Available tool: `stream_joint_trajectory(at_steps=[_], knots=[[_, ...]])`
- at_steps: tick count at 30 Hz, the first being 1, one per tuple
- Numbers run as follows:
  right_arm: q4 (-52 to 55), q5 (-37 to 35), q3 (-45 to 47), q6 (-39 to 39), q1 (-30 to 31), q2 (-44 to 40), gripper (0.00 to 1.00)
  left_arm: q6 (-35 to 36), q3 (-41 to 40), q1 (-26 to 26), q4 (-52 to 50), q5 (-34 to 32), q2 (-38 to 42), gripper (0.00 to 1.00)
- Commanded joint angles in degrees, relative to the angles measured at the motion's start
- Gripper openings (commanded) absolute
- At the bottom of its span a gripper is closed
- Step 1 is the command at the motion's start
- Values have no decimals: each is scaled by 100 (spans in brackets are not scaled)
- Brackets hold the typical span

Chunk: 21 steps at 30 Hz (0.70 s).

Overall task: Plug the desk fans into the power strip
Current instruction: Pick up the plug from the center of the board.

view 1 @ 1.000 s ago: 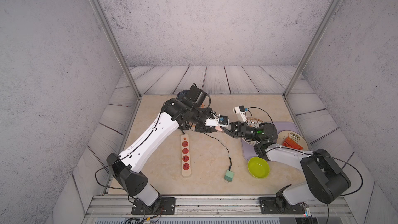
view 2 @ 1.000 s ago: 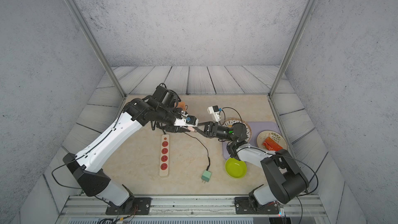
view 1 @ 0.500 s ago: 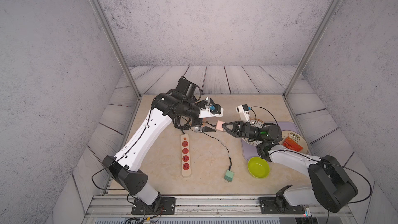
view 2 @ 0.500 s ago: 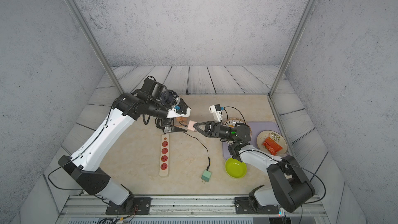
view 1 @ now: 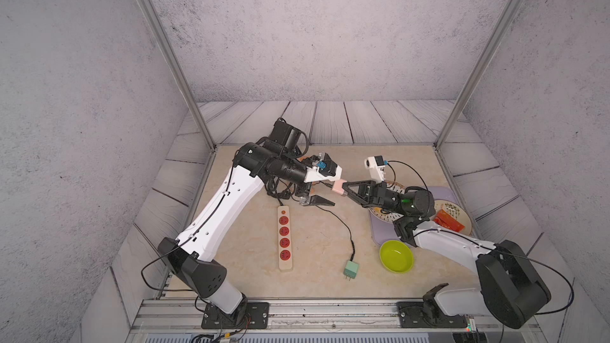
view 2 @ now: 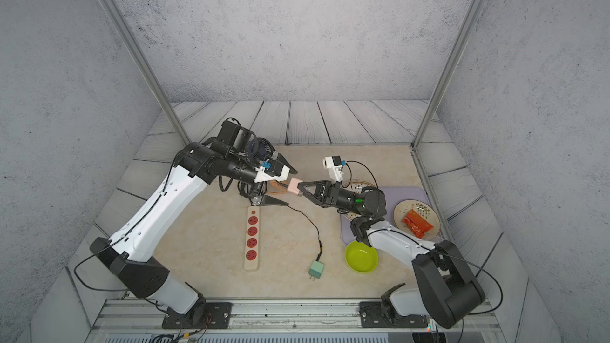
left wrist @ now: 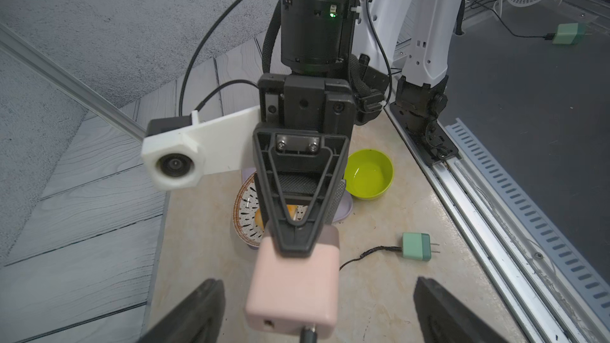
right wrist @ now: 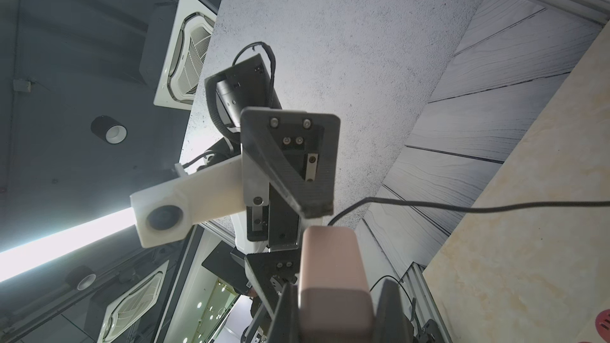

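Left jaws have spread off the plug (view 1: pixel 338 187), which right jaws pinch. Strip (view 1: pixel 285 237) lies left-centre on desk (view 1: pixel 317 272), long axis near–far, cord end far. Black fan (view 2: pixel 259 150) shows in a top view only.

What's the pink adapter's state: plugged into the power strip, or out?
Out. The right gripper holds the pink adapter apart from the power strip; all four red sockets show empty.

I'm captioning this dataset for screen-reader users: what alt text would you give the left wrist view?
The right gripper pinches a pink power adapter mid-frame, between the open fingers of the left gripper. Behind, on the beige table, sit a lime-green bowl, a patterned plate and a green plug.
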<state>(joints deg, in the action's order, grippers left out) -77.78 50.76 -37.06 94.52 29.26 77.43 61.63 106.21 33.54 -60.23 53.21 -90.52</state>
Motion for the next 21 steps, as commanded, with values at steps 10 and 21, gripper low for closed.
stream_joint_trajectory(at_steps=[10,21], knots=[[-240,-66,-214,209,32,-159,0,113,-23,36,100,-49,-172,78],[-237,-29,-118,133,36,-170,0,205,183,118,-42,43,-294,68]])
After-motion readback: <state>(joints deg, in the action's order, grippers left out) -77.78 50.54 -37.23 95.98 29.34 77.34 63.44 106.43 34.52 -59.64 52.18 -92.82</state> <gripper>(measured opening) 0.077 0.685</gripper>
